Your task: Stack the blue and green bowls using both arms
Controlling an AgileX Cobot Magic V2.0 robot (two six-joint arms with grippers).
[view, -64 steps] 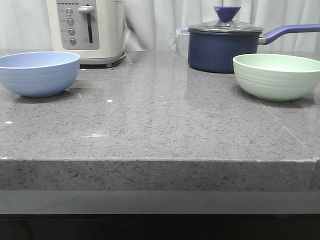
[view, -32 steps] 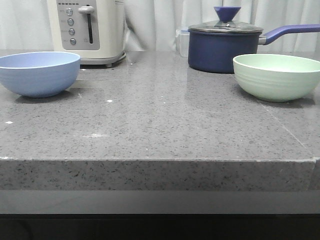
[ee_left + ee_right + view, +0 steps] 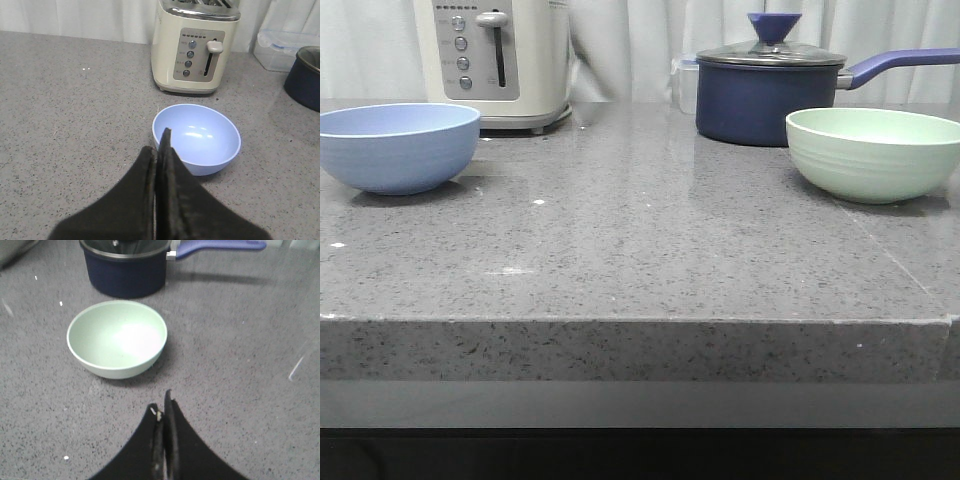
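Left claw (image 3: 159, 150) is pressed together above the round matte periwinkle-blue bowl (image 3: 196, 138); right claw (image 3: 162, 415) is pressed together near the round pale mint-green bowl (image 3: 117, 338). Both bowls rest well apart on the speckled grey stone bench (image 3: 640, 250).

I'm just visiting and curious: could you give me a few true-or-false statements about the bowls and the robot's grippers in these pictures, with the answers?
1. The blue bowl sits inside the green bowl. False: they stand far apart on the counter.
2. Both bowls are empty. True.
3. The left gripper holds the blue bowl. False: it is shut on nothing, short of the bowl.
4. A lidded saucepan stands behind the green bowl. True.
5. The right gripper is wide open. False: its fingers are together.
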